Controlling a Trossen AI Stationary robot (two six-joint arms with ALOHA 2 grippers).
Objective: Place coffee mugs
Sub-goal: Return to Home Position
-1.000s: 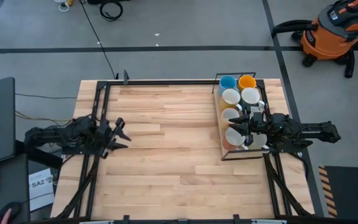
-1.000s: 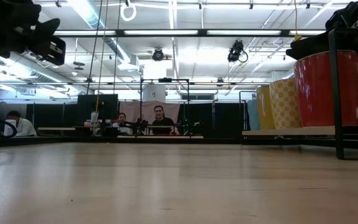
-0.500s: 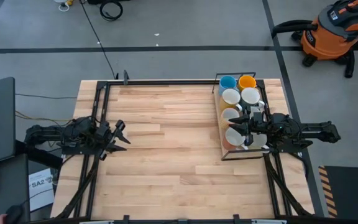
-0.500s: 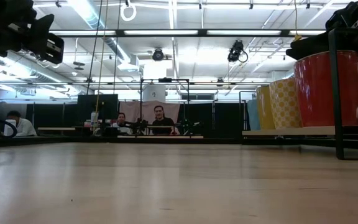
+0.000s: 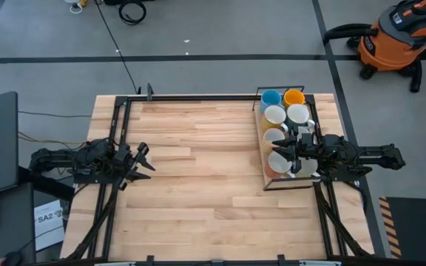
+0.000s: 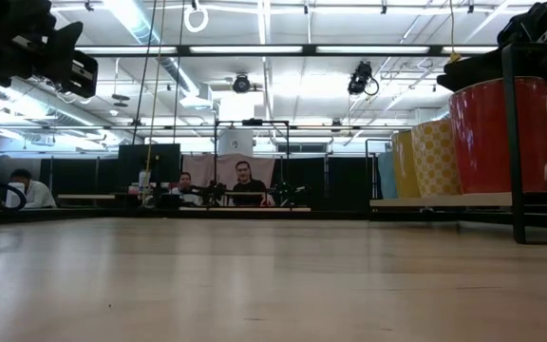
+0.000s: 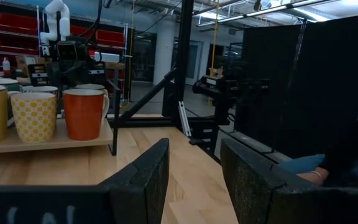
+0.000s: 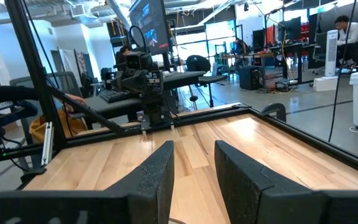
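High view: coffee mugs [image 5: 274, 114] stand in two rows at right-centre. The right gripper [image 5: 290, 151] hangs over the lower ones and hides some, so count unclear; jaws narrowly apart, empty. Left gripper [image 5: 143, 158] at left-centre over bare table [image 5: 198, 148], jaws apart w/ nothing between. Low view: red mug [image 6: 497, 138] on rack shelf [image 6: 416, 201] at right edge, its neighbour cut off.

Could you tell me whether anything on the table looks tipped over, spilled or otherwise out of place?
Nothing stands out. The coffee mugs stand upright in rows on the shelf at the table's right side, none tipped or spilled. The right end effector hangs open above them. The left end effector is open and empty near the left edge.
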